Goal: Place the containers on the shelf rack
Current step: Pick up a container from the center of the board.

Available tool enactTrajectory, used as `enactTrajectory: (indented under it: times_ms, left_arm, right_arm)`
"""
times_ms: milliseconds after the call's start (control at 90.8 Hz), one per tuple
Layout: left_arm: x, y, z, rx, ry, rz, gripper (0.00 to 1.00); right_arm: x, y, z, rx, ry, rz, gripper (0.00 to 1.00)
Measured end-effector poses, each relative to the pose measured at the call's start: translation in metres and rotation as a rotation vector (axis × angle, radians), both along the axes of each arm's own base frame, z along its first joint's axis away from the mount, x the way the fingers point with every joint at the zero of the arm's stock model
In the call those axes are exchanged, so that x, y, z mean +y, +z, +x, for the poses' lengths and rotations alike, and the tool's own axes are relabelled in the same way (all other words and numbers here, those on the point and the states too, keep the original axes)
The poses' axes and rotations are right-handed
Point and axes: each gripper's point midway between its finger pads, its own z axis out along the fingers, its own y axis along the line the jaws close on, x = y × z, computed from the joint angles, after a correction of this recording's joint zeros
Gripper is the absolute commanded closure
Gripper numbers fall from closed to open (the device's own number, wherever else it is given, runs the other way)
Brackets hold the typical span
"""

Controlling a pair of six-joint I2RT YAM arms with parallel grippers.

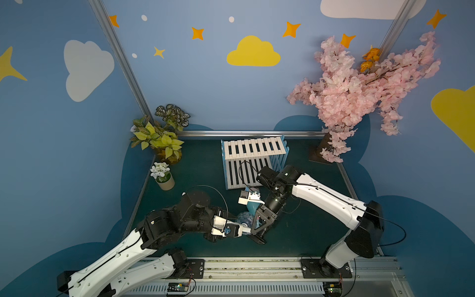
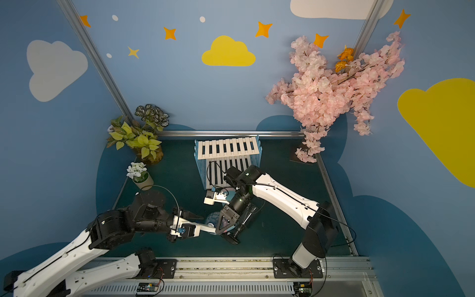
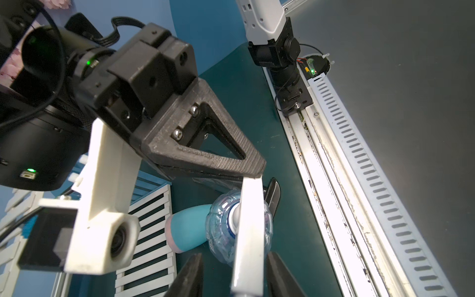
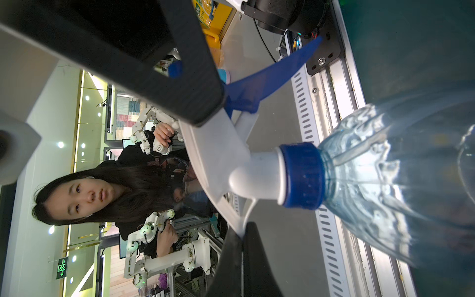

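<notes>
**Black fingers pinch the sprayer head**

Right gripper has its jaws closed on the white sprayer head of the clear bottle. The left gripper stands partly open astride that same head, and whether it touches is unclear.

The shelf rack, white slats in pale-blue frames, sits upper centre in both top views with no bottle showing on it. The clear bottle is below it, lower centre over the green mat, just beside the teal bottle.

Its thin ribbed plastic is probably light, crushable and slick. The rigid neck under the blue collar looks the safest hold.
</notes>
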Motion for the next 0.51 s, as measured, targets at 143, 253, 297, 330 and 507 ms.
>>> enactTrajectory:
  times_ms: [143, 253, 297, 330, 507]
  left_arm:
    - [0.000, -0.002, -0.002, 0.009, -0.008, 0.002, 0.66]
    - [-0.001, -0.002, -0.005, 0.020, -0.021, -0.001, 0.76]
    - [-0.001, -0.002, -0.006, 0.022, -0.030, -0.002, 0.81]
    - [-0.002, -0.003, -0.008, 0.025, -0.037, -0.002, 0.83]
    - [-0.001, -0.005, -0.011, 0.034, -0.047, -0.004, 0.98]
  right_arm:
    - [0.000, 0.000, -0.001, 0.001, 0.003, 0.000, 1.00]
    - [0.000, 0.001, -0.001, 0.005, 0.004, 0.003, 1.00]
    - [0.000, 0.001, -0.002, 0.007, 0.004, 0.004, 1.00]
    - [0.000, 0.001, -0.002, 0.007, 0.005, 0.004, 1.00]
    - [-0.001, 0.002, -0.002, 0.017, 0.001, -0.006, 0.75]
